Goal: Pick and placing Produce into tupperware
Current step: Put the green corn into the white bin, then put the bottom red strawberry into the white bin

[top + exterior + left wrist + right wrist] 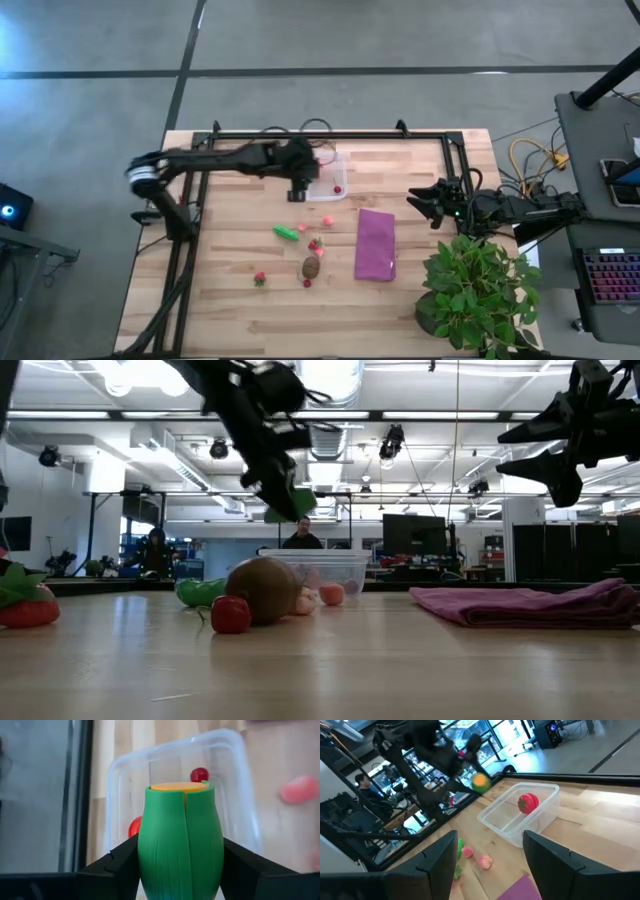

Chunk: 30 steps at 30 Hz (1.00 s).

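My left gripper (180, 862) hangs over the clear square tupperware (225, 780), shut on a green produce piece (180, 835) with an orange flat end. It also shows in the high view (297, 190) and the low view (283, 495). Two red round pieces (199, 774) (134, 826) lie inside the tupperware (330, 175). On the table lie a green piece (286, 232), pink bits (327, 221), a red one (316, 245), a brown oval (311, 267) and another red one (260, 278). My right gripper (418, 203) waits open at the table's right, off the table top. My left gripper pinches the green piece by its two rounded sides (145, 850) between its two fingers (120, 865). The orange flat end (179, 786) points away from the wrist, toward the tupperware. The piece is lifted clear, above the tupperware's edge (290, 508).
A purple cloth (375, 243) lies right of the loose produce. A potted plant (475, 290) stands at the table's near right corner. A black frame rail (330, 134) runs along the far edge. People (303, 535) are in the room behind.
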{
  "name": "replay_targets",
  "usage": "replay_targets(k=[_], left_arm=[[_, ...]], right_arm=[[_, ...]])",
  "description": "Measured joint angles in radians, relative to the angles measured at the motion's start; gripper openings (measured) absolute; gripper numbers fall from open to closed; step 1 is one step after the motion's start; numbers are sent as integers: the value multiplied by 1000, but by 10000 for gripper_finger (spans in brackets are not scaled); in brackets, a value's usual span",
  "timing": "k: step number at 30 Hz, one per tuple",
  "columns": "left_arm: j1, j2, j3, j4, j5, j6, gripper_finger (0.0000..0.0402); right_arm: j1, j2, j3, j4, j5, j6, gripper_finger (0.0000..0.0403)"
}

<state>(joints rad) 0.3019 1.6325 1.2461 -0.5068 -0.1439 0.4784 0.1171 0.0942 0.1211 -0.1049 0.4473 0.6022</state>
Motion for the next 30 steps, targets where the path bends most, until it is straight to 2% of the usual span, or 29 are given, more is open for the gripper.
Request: replay_targets(k=[3,7,13,16,18,22,25,30], left_arm=[[-2,117,75,-9,-82,0,205],[0,216,146,-13,-161,-44,246],[1,247,195,-87,-183,-99,297],[-7,213,197,-212,-178,-119,302],[-10,167,190,-320,-132,-167,302],[-9,45,128,-474,145,-223,295],[-24,-81,49,-487,299,-254,290],[-62,-284,-78,-509,382,-437,287]], right_arm=[[0,0,0,12,0,0,216],[0,-1,0,13,0,30,216],[0,0,0,12,-1,36,216],[0,1,0,11,-1,36,216],[0,1,0,4,0,36,216],[0,4,0,2,7,29,216],[0,6,0,3,24,30,216],[0,6,0,17,25,40,216]])
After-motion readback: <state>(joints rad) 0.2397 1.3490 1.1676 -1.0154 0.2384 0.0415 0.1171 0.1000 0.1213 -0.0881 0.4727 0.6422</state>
